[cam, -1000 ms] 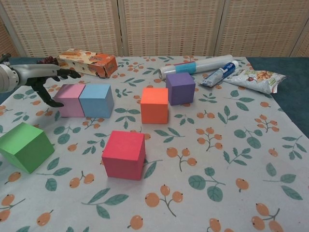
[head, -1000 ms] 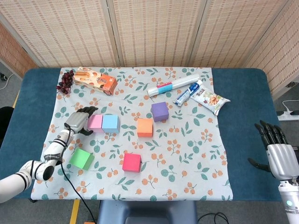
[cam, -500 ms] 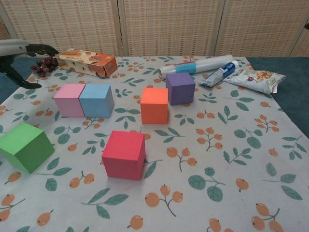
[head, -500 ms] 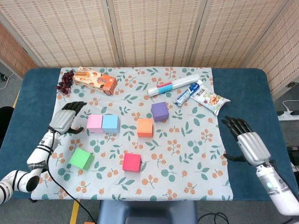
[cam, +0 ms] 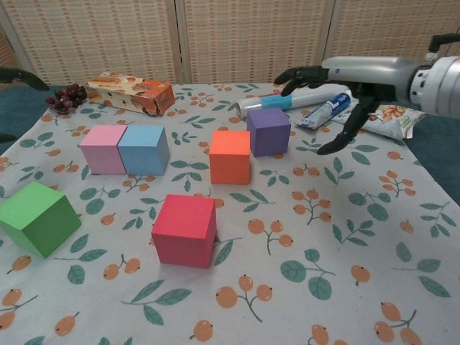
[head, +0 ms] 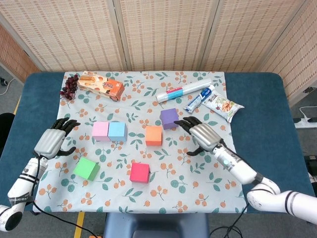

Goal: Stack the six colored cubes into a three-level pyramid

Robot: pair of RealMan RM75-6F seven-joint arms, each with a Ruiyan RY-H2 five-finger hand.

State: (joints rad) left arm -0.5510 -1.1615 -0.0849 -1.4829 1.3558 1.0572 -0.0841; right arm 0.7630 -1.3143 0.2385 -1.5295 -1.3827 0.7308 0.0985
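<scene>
Starting at the left edge of the surface, the left hand (head: 51, 141) hangs with fingers spread and holds nothing. The green cube (head: 86, 168) sits near it, the pink cube (head: 100, 131) and blue cube (head: 117, 131) touch side by side, and the red cube (head: 139, 172) is toward the front edge. The right hand (head: 202, 135), also spread and holding nothing, hovers just beside the purple cube (head: 169, 118), which sits by the orange cube (head: 154, 135). It should come left and down to the purple cube, hold two flat sides, and lift slowly.
</scene>
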